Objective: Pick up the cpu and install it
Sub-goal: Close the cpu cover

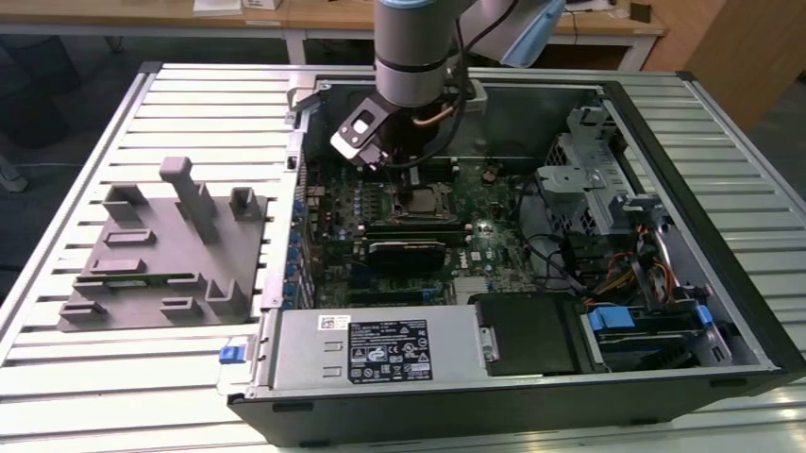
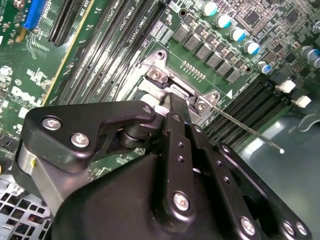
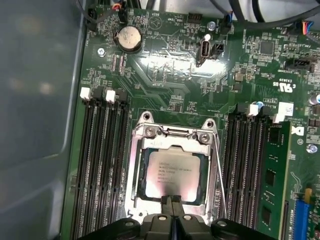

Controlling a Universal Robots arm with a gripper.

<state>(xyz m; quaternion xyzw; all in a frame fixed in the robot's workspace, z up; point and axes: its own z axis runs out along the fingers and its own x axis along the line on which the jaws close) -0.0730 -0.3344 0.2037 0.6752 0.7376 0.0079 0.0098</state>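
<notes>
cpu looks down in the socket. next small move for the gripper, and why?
Probably a short straight lift clear of the socket frame. The cpu lies flat inside it, the gripper sits shut at its edge, not around it, and the thin lever angles away from the frame.

cpu (image 3: 172, 172) edge behind claw (image 3: 172, 200)

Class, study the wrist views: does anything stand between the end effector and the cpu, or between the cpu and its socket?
Nothing visible does. In the first wrist view the cpu lies within the socket frame, with the end effector at its edge, tips shut. The thin lever runs beside the frame, not across it.
</notes>
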